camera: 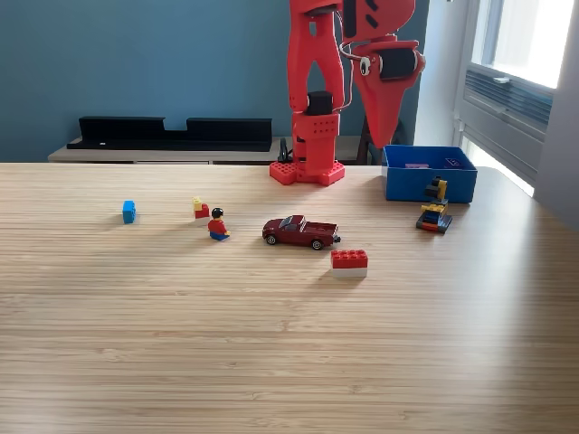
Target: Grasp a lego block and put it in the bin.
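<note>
Nearest, a red-and-white lego block [349, 261] is lying on the wooden table [271, 362]; behind, the red gripper [384, 122] is hanging by the bright blue plastic bin [429, 185], its jaws' gap indiscernible, arm cropped above.

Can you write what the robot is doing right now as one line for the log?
arm: raised | gripper: above the bin, holds nothing seen | red block, toy car: on table
</note>
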{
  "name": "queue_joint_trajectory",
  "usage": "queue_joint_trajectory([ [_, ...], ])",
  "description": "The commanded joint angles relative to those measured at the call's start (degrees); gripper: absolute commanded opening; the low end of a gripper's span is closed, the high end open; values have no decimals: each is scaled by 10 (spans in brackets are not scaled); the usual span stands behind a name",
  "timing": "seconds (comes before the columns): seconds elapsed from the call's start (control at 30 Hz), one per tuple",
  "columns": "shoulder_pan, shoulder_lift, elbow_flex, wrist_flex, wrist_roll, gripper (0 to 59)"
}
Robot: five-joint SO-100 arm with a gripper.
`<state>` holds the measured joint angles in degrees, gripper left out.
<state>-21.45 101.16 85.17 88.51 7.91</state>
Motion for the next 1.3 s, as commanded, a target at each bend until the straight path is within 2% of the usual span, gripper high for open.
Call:
queue_joint_trajectory([
  [0.03,5,38,-44,-12,-2,0],
  [0.27,20,38,-33,-13,-18,0],
  [0.83,71,38,-11,-68,-51,0],
  [0.97,115,38,25,-105,-69,2],
  [1.1,168,38,83,-156,-75,111],
  [1.3,242,38,156,-198,-64,178],
])
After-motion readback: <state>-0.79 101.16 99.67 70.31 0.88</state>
